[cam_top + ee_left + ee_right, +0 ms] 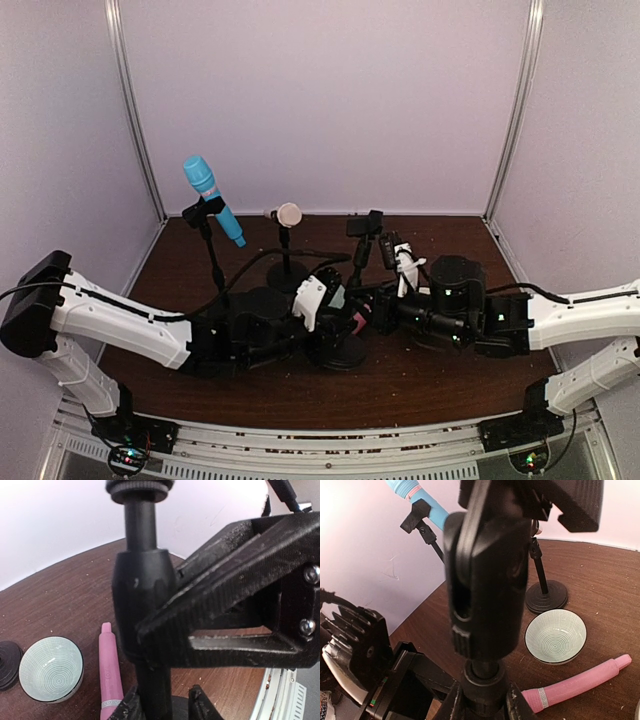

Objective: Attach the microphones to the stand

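Two sit on far stands (212,255): blue microphone (212,198), cream microphone (287,214). Pink microphone (580,680) flat on table (605,575) beside bowl (555,637): likely light, stiff, slick; take mid-shaft. Right gripper (484,702) clamped on near stand (487,580); left gripper (162,705) jaws unclear.

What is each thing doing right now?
blue microphone: clipped on left stand.
cream microphone: mounted on middle stand.
pink microphone: lying on table.
bowl: upright, empty.
third stand: clip empty.
right gripper: shut on third stand.
left gripper: open around its pole.
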`<state>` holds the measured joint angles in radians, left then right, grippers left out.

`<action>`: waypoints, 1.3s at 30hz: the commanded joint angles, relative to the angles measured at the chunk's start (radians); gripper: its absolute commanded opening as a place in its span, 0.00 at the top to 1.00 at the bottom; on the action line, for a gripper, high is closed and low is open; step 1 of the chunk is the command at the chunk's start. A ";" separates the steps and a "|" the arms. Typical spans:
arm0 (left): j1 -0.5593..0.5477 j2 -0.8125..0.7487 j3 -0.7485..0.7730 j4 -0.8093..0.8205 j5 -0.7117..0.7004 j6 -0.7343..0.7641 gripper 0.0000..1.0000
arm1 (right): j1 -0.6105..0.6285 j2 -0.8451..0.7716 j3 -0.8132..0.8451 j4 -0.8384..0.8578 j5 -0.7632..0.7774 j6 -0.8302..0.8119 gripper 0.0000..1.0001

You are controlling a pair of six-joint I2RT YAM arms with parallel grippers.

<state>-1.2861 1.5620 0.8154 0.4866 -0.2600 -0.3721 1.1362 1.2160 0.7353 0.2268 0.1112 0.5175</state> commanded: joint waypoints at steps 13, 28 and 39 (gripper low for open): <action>-0.006 0.059 0.057 0.049 0.029 0.016 0.71 | -0.009 -0.048 -0.027 0.113 -0.027 -0.023 1.00; 0.022 0.058 0.001 0.168 0.150 0.026 0.92 | -0.010 -0.108 -0.057 0.087 -0.106 -0.126 1.00; 0.048 -0.005 -0.035 0.328 0.611 0.071 1.00 | -0.020 -0.251 -0.099 -0.038 -0.415 -0.473 0.56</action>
<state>-1.2385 1.5974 0.7540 0.7067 0.1776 -0.3202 1.1095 1.0206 0.6449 0.2050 -0.2665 0.1783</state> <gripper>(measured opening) 0.151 0.258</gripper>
